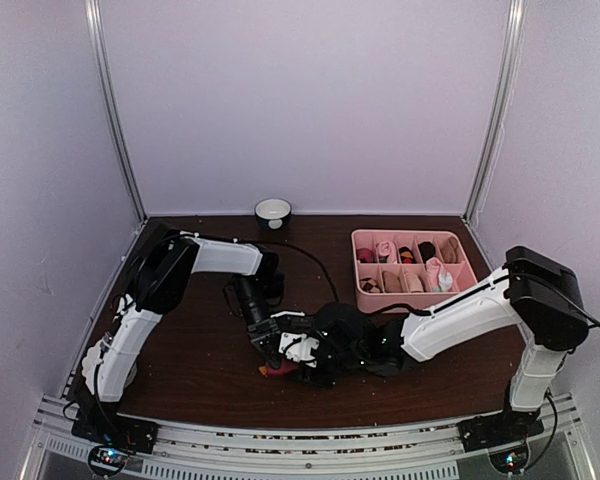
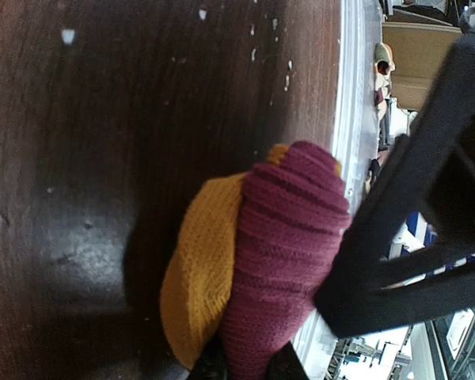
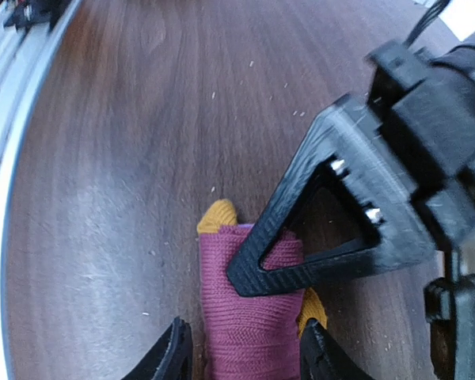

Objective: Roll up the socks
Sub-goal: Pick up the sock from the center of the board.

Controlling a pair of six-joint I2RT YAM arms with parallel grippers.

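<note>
We see both arms bent inward to the front middle of the dark wooden table. The left gripper is clamped on the rolled dark red sock, orange showing beside it, while the right gripper stands jaws apart, astride that roll. Behind sit a pink divided tray, a small white bowl and pale lilac walls.

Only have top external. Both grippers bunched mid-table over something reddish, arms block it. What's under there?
Observer: A dark red sock, rolled up, with an orange part poking out of the roll.
Operator: Left holding it?
Observer: Yes. In the left wrist view the left gripper is pinched shut on the roll's end.
Operator: And right?
Observer: The right gripper has its jaws open either side of the sock, with a gap showing on one side.
</note>
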